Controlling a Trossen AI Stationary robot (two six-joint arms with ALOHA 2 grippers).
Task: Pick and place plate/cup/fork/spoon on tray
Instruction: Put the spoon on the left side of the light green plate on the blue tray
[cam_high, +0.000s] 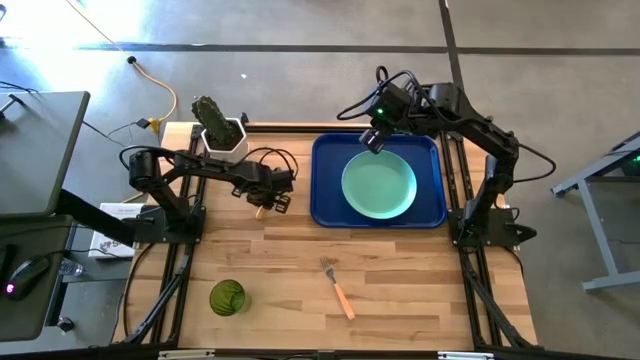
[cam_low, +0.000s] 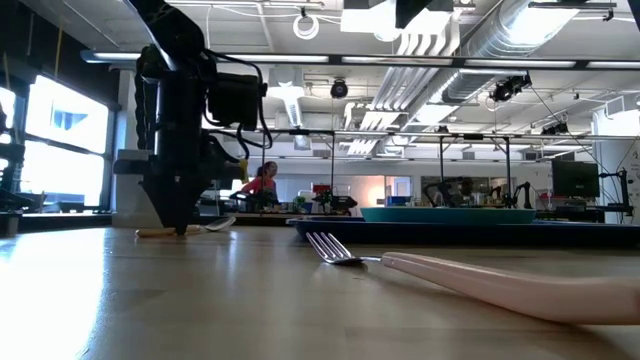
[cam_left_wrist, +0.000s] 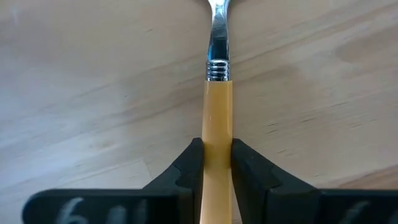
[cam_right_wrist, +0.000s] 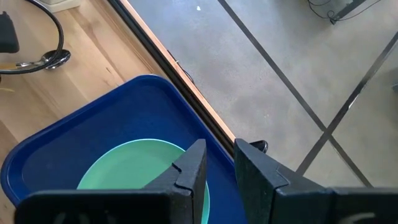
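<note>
High view: the plate (cam_high: 379, 186) lies in the tray (cam_high: 325, 205); cup (cam_high: 227, 298) and fork (cam_high: 337, 288) wait on the table. The right gripper (cam_high: 372, 141) hovers over the tray's far rim, empty, fingers slightly apart.

Left wrist view alone shows the left gripper (cam_left_wrist: 217, 163) pinching the spoon (cam_left_wrist: 217, 118) by the middle of its handle; gripped there, it could pivot when lifted.

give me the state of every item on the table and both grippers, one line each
plate: flat in the tray
tray: holds only the plate
spoon: on the table, handle between the left fingers
fork: lying on the table
cup: on the table
left gripper: shut on spoon
right gripper: empty, above the tray
</note>
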